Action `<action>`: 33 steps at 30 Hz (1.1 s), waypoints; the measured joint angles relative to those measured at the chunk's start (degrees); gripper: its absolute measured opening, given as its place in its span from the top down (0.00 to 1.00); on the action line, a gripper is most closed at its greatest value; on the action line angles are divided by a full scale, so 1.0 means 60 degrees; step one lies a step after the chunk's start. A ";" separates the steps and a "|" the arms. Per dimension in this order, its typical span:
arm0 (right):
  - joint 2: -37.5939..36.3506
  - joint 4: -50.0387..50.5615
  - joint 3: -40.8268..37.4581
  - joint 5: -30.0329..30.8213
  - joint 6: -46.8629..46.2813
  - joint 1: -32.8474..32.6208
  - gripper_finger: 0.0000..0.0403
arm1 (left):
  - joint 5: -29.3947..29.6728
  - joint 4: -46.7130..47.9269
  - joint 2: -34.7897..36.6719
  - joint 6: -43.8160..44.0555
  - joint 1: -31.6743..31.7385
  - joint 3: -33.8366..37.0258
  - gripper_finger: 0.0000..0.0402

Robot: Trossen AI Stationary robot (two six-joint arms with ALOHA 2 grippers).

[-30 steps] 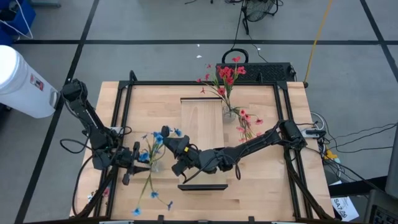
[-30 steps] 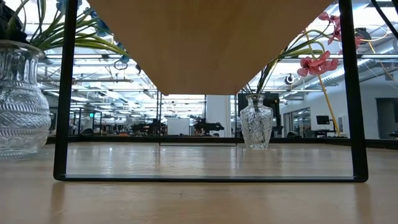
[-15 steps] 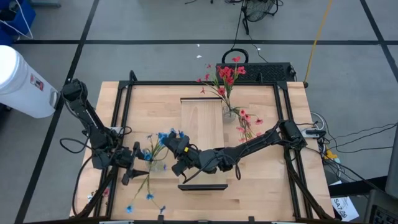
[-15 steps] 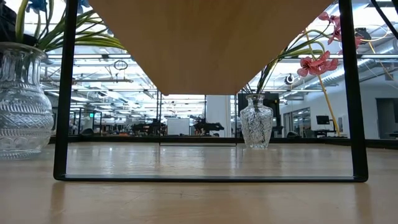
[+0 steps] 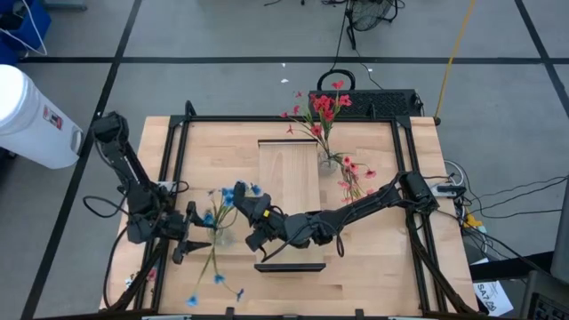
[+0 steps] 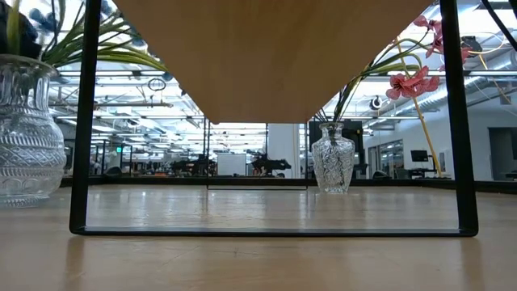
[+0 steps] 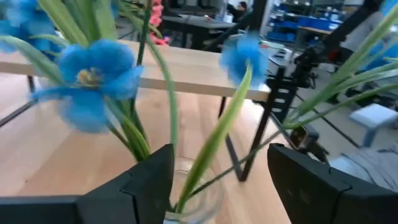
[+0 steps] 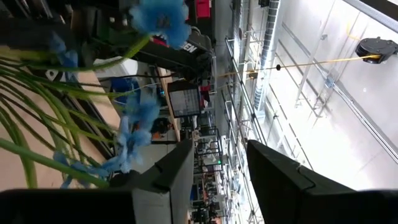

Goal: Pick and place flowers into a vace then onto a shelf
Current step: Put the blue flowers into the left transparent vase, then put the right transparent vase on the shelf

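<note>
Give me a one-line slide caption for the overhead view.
Both grippers meet at the blue flowers left of the shelf; red flowers stand in a vase on its other side.

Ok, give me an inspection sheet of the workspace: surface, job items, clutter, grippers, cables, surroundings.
Surface: wooden tabletop in a black frame.
Job's things: blue flowers in a glass vase; red flowers in a second vase beside the shelf.
Clutter: small red and blue bits at the near left edge.
Grippers: left gripper open beside the blue bunch; right gripper at the blue blossoms, grip unclear.
Cables: black cable beyond the far edge; wires at the right.
Surroundings: white cylinder on grey floor.
</note>
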State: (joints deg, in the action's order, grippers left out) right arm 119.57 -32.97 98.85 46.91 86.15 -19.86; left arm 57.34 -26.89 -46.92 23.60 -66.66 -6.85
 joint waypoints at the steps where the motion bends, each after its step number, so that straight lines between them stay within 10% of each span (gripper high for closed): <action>1: 0.0000 -0.0004 0.0000 0.0040 0.0000 0.0000 0.64 | 0.0012 -0.0008 0.0000 -0.0109 -0.0093 0.0000 0.36; 14: 0.0000 -0.0016 0.0000 0.0464 -0.0025 -0.0018 0.64 | 0.0574 -0.1012 0.0222 -0.1679 -0.1628 0.0000 0.38; 20: -0.0378 0.0243 -0.0004 0.0878 -0.1091 -0.0089 0.64 | 0.2520 -0.1920 0.0222 -0.2982 -0.2716 0.0000 0.38; 27: -0.1725 0.3760 -0.0084 0.0269 -0.5250 -0.0215 0.64 | 0.4821 -0.4627 0.0225 -0.5726 -0.3694 -0.0009 0.38; 33: -0.3441 0.6569 -0.0799 -0.2375 -0.9617 0.0019 0.64 | 0.3070 -0.7755 0.0402 -0.9222 -0.4003 -0.0015 0.38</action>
State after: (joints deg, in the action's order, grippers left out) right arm 98.92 6.44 94.05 32.67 28.45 -19.75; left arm 75.76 -73.42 -44.50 -31.73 -90.68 -6.94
